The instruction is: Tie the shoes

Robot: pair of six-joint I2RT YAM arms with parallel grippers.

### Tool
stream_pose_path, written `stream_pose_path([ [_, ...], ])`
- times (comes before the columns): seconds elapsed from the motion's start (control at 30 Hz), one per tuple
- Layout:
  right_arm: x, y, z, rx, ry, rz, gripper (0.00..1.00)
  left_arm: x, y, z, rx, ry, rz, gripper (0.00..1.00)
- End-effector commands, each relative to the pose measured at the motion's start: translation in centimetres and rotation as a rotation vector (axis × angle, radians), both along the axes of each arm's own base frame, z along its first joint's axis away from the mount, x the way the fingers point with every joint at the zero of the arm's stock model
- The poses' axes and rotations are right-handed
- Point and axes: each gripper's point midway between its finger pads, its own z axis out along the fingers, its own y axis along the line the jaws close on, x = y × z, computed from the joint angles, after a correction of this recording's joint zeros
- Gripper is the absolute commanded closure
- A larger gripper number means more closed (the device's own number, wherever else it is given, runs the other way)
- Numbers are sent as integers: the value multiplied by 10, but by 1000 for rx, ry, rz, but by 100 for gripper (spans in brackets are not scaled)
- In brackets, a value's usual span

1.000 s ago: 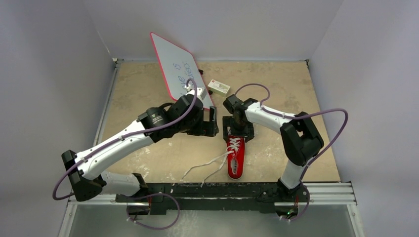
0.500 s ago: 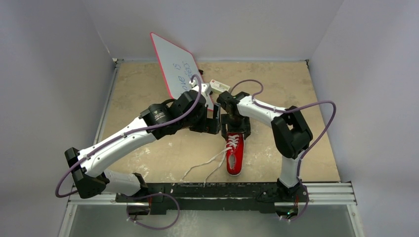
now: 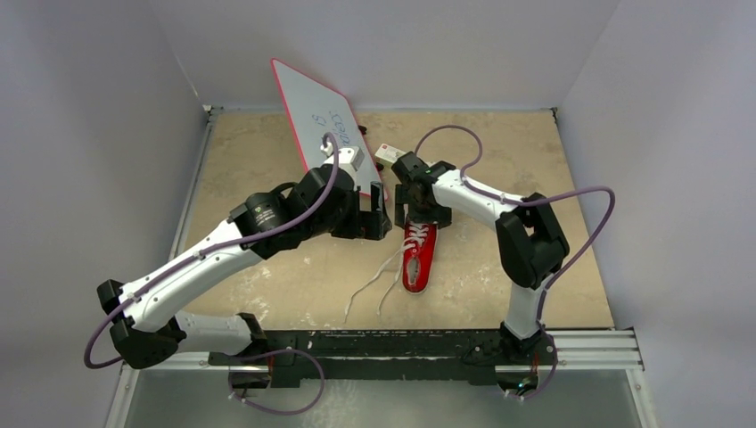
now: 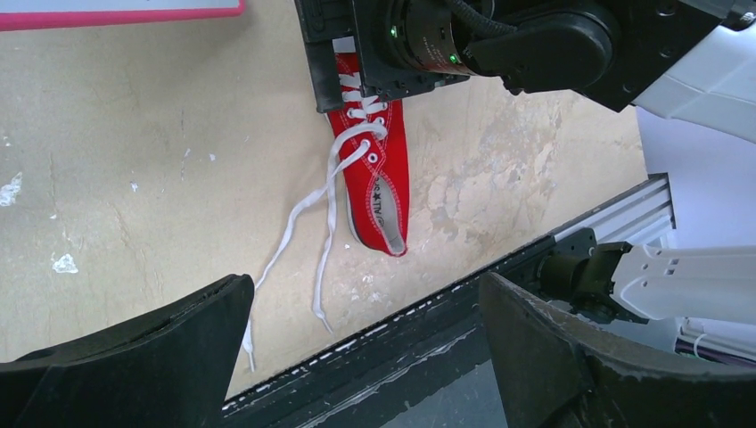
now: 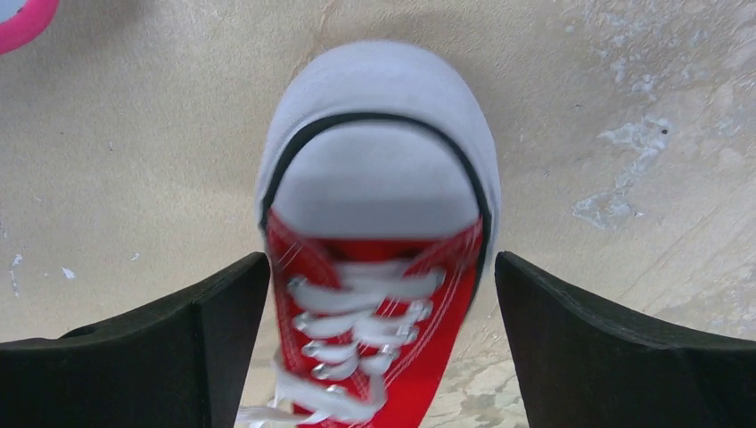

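We locate the sneaker [image 3: 418, 257] near the middle of the counter [image 3: 258, 160], standing upright on its sole. Its white toe cap [image 5: 379, 169] points toward the far wall and its heel toward the arm bases. The laces [image 3: 373, 283] are untied. Both free ends trail off the sneaker's left side and lie slack on the counter, running toward the near edge.

The right claw [image 3: 419, 216] sits over the toe end of the sneaker. In the right wrist view its two fingers [image 5: 223, 312] stand wide apart, one on each side of the laced forepart. We cannot tell whether the pads press the canvas or merely flank it.

The left claw [image 3: 381, 214] is just to the left of the right claw, beside the sneaker's toe end. In the left wrist view its jaws are spread fully and nothing lies between them. That view takes in the sneaker and its laces from above.

A pink-rimmed whiteboard [image 3: 316, 120] leans at the far left. A small white box [image 3: 390, 152] lies just behind the right claw.
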Motion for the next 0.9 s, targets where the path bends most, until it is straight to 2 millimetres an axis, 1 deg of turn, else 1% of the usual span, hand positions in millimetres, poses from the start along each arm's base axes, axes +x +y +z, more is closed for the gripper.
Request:
stream_pose_path([
  [0.0,7,-4,28,8,-74,7,1,0,0,-2,-8,2,11,1],
  [0.03,5,-6,35,20,-88,19,1,0,-1,-4,0,5,4,2],
  [0.07,2,-8,48,44,-114,32,1,-1,-3,-7,9,10,-7,2],
  [0.17,-6,-21,75,92,-129,62,1,-3,-17,-12,17,21,-37,3],
  [0.2,-11,-28,83,104,-124,64,1,-5,-26,-11,0,20,-43,3],
  [0.27,-20,-46,96,127,-147,54,1,-16,-56,-12,-47,21,-91,3],
  [0.3,-25,-59,100,143,-163,44,1,-22,-70,-15,-44,21,-114,3],
  [0.33,-31,-70,103,157,-177,30,1,-26,-78,-23,7,20,-130,4],
  [0.37,-38,-82,104,170,-186,11,1,-26,-80,-33,82,9,-130,5],
  [0.43,-57,-101,100,188,-177,-16,1,-21,-72,-62,250,-3,-107,5],
  [0.47,-65,-105,102,197,-179,-24,1,-18,-64,-71,297,-7,-86,5],
  [0.53,-81,-111,100,204,-164,-42,1,-15,-50,-86,349,-17,-49,5],
  [0.6,-93,-115,99,210,-158,-71,2,-15,-36,-101,370,-7,-33,6],
  [0.67,-102,-117,98,227,-162,-104,2,-23,-28,-131,392,46,-51,15],
  [0.73,-107,-112,98,270,-162,-124,2,-34,-20,-165,425,109,-70,24],
  [0.77,-109,-108,99,297,-163,-126,2,-39,-18,-178,427,134,-74,30],
  [0.8,-112,-104,99,325,-160,-127,2,-42,-15,-187,428,152,-73,34],
  [0.87,-116,-99,100,365,-158,-128,3,-42,-9,-198,440,158,-49,36],
])
